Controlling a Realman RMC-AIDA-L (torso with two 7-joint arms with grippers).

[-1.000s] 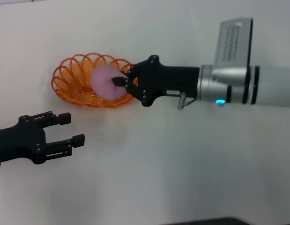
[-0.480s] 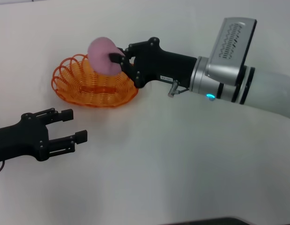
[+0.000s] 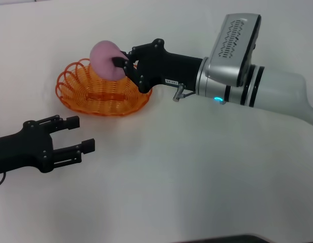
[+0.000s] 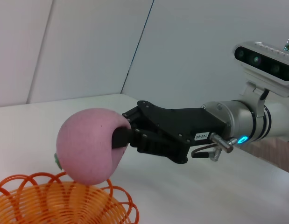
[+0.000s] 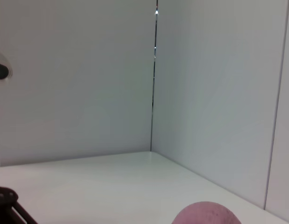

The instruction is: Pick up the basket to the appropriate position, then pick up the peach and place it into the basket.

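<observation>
Fingers of the right gripper (image 3: 116,63) clench the peach (image 3: 106,59), held above the basket's (image 3: 75,96) far rim. We judge it should move over the basket's middle and lower before release. Near the basket, the left gripper (image 3: 80,134) hangs with fingers spread, empty.

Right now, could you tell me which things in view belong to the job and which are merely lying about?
Part of the job:
- the peach, held in the right end effector above the basket
- the basket, resting on the table

Not in use:
- the left end effector, open, apart from the basket
- nothing else lies on the table
</observation>
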